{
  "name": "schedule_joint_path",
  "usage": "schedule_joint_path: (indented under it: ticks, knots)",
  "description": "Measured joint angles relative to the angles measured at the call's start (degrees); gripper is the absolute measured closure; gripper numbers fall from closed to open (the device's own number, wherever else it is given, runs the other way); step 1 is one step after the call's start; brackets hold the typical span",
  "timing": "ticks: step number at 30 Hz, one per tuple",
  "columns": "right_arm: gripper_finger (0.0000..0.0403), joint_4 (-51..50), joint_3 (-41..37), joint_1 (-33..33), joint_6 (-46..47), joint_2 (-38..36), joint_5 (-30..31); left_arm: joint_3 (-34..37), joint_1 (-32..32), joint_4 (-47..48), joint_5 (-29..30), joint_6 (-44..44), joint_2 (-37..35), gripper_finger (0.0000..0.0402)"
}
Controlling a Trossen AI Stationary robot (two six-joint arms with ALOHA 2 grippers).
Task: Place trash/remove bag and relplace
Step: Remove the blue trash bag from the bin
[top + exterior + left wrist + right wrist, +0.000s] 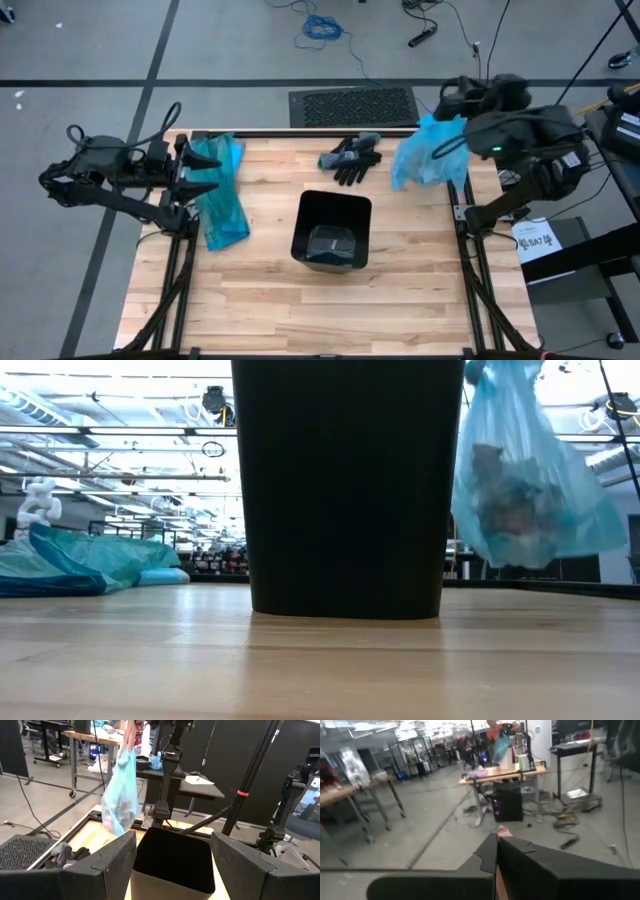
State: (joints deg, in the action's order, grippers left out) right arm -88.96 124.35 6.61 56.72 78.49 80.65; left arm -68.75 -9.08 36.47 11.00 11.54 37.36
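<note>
A black bin (332, 231) stands in the middle of the table. To its far right, a light blue bag (424, 152) with crumpled trash (512, 502) inside hangs clear of the table, with my right gripper (452, 128) shut on its top. A second blue bag (221, 196) lies flat along the table's left side. My left gripper (204, 171) hovers open above that bag and points level toward the bin (172, 865), touching nothing. My right gripper holds the filled bag by its gathered top (128, 741), pinched between the shut fingers. The bag hangs below the fingers, bulging at the bottom (530, 530), lifted clear of the table. The right wrist view does not show the place of contact.
A pair of black gloves (351, 158) lies at the table's far edge, between the bin and the hanging bag. Bare wood lies in front of the bin, toward the near edge. A black floor mat (352, 106) lies beyond the table's far edge.
</note>
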Motion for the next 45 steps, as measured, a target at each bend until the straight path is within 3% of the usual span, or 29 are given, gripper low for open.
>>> schedule_joint_path:
  ticks: [3,11,16,21,30,39,45]
  knots:
    - [0.0403,2.8,-6.0,-3.2,-4.2,-2.0,-3.5,0.0,0.0,0.0,0.0,0.1,0.2,0.0144]
    - [0.0403,-0.5,-22.4,-11.9,10.9,-7.0,-14.8,0.0,0.0,0.1,-0.1,9.6,0.5,0.0144]
    - [0.0403,-1.0,-31.9,-13.5,19.1,-8.9,-21.9,0.0,0.0,0.0,-0.1,10.6,0.5,0.0144]
    - [0.0403,-1.0,-39.6,-14.7,21.7,-9.6,-31.0,0.0,0.0,0.0,-0.1,10.7,0.8,0.0144]
    - [0.0403,-0.6,-50.6,-18.9,24.1,-9.9,-40.6,0.0,0.0,0.1,0.7,10.6,1.3,0.0144]
    - [0.0403,22.8,-66.0,-25.5,14.5,-14.7,-56.1,0.0,0.0,0.2,1.3,10.6,1.6,0.0144]
    - [0.0403,29.6,-74.4,-32.2,10.4,-16.4,-68.9,0.0,0.0,0.2,1.4,10.6,1.6,0.0144]
